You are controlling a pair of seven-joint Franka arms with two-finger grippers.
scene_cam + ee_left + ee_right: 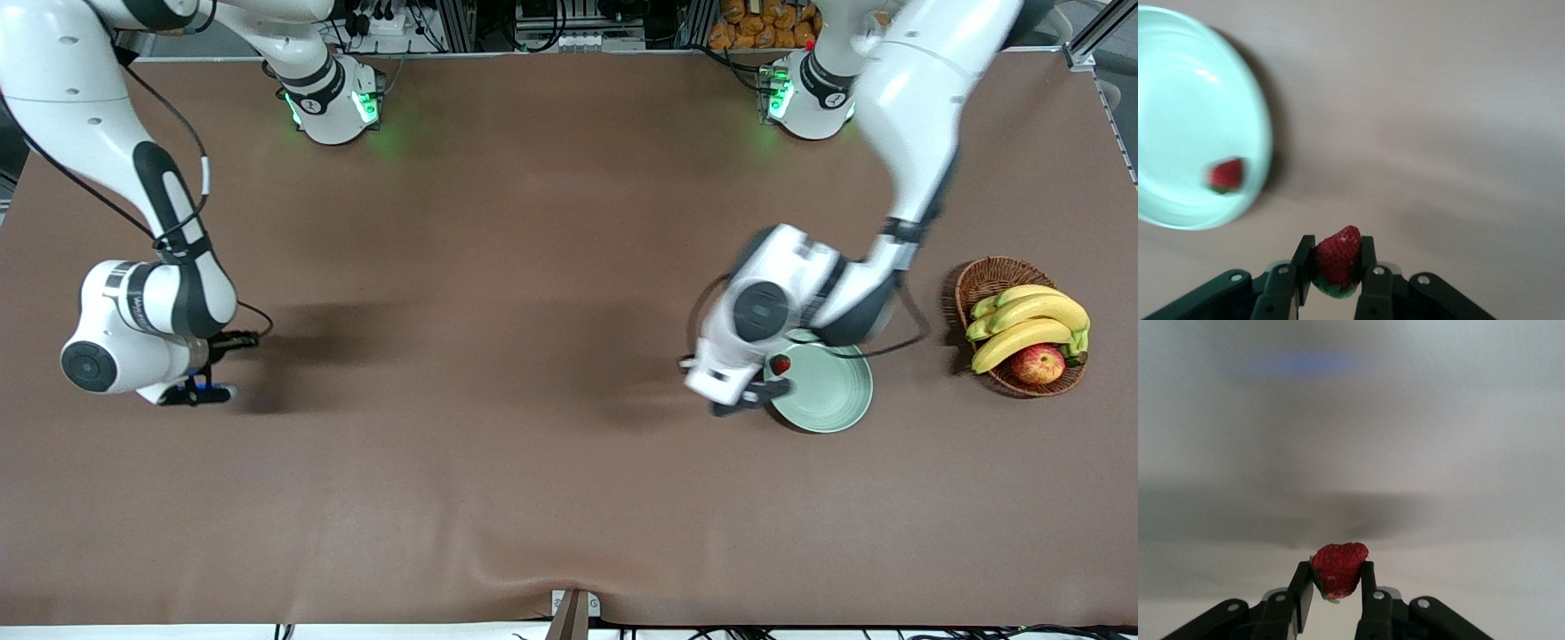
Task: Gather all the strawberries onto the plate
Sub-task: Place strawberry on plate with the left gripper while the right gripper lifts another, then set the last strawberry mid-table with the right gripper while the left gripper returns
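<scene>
Three strawberries are showing in all, though no single view is giving all of them. Starting at the right arm's end of the table (498,498), the right gripper (206,391) is hanging over bare brown cloth, its fingers (1371,590) pinching shut on the first strawberry (1339,569); only the right wrist view is showing that berry, since in the front view the gripper's dark body is hiding it. Moving toward the left arm's end, the left gripper (772,389) is hovering at the rim of the one plate (831,391), at about nine o'clock on it, with its fingers (1368,257) clamped on the second strawberry (1337,259), again seen clearly only from the wrist. The third strawberry (781,364) is lying inside the plate near its ten o'clock rim, and both the front and left wrist views are catching it. The left arm is covering the plate's twelve o'clock edge. Last, one wicker basket (978,280) is sitting beside the plate at its three o'clock, holding one bunch of bananas (1031,322) and one apple (1038,364).
</scene>
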